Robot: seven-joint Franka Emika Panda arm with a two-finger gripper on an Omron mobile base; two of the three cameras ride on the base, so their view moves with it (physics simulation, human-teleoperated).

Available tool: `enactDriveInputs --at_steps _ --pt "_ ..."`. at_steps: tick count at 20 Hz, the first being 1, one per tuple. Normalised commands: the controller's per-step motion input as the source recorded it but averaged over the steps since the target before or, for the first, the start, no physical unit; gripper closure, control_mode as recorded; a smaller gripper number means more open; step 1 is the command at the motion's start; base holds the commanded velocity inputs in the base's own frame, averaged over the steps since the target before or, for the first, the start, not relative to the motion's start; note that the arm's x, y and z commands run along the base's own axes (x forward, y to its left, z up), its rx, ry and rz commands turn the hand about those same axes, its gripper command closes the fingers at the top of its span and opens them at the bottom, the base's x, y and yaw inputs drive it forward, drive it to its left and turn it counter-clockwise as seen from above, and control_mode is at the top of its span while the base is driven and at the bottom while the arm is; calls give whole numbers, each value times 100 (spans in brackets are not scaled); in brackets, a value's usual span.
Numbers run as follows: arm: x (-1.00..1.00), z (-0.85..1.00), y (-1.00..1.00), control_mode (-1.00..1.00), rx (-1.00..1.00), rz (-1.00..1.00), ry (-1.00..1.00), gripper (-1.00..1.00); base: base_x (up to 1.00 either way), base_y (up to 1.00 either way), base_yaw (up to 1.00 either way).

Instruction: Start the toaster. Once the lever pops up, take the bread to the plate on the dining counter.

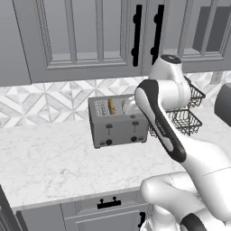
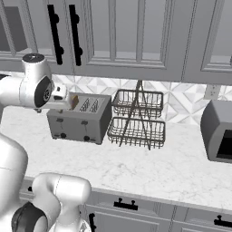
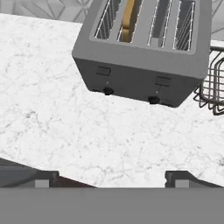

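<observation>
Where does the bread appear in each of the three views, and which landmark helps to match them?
Left base view: the bread stands in a slot of the toaster, at centre.
Right base view: its orange edge shows at the toaster's left end, beside the robot's hand.
Hand view: top centre, in the second slot from the left.
Shared landmark: the wire basket rack beside the toaster.

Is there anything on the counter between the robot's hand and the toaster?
No. In the hand view, just bare white marble countertop lies between the hand and the boxy grey metal toaster.

toaster (image 3: pixel 144 78): matt grey metal | counter (image 3: pixel 87 135): smooth marble | basket (image 2: pixel 137 118): wire
</observation>
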Motion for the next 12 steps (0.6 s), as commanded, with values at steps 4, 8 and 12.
enactDriveInputs --at_steps 4,8,12 --pt "64 0 27 -100 0 3 0 100 0 0 0" --pt "77 0 44 -100 0 1 0 100 0 0 0" --pt "59 -1 37 -100 -2 0 8 100 0 0 0"
